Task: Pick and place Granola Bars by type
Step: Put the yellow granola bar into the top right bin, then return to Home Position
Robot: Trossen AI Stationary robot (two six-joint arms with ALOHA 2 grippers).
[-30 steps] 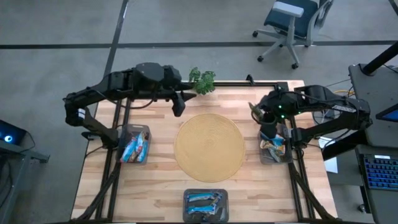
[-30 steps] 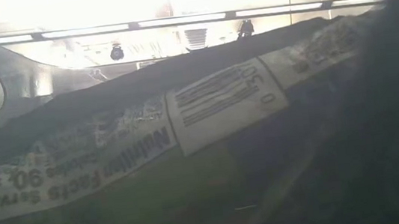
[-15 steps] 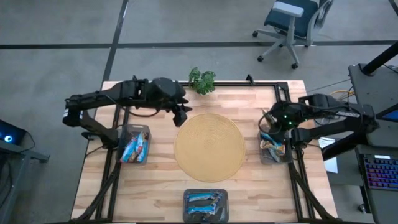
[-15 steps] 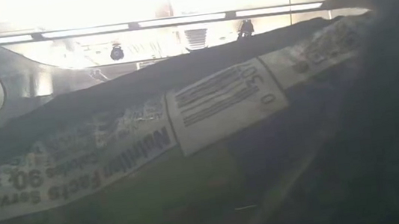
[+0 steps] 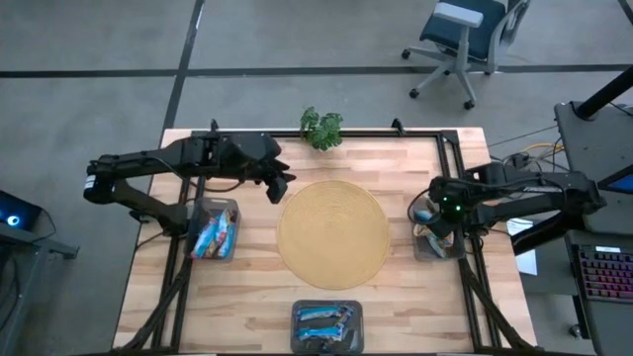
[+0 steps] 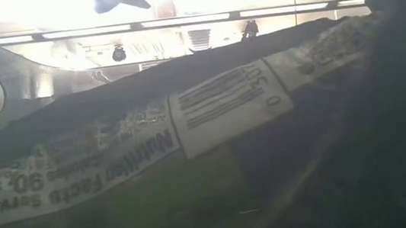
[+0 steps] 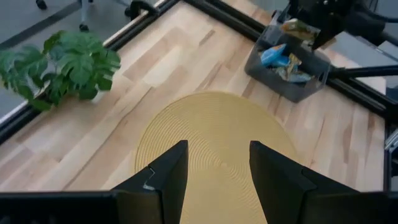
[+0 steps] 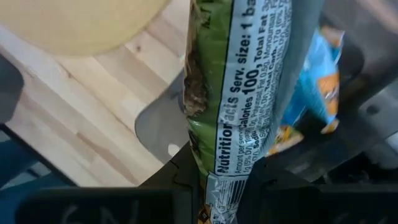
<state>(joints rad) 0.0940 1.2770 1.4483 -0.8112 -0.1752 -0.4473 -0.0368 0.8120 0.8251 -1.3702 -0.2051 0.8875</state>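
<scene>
Over the right-side bin point(image 5: 435, 240), right hand point(image 8: 221, 180) pinches a green bar point(image 8: 239, 81).

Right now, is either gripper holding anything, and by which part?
The right gripper, over the grey bin at the table's right edge, pinches a green-wrapped granola bar by one end. The left gripper is open and empty above the round mat.

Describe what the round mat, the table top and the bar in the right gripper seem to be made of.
Round mat: probably woven fibre, matt tan, with concentric rings.
Table top: pale wood, planks and grain showing.
Bar held in the right gripper: likely glossy plastic or foil film, crinkled, printed with nutrition text.
</scene>
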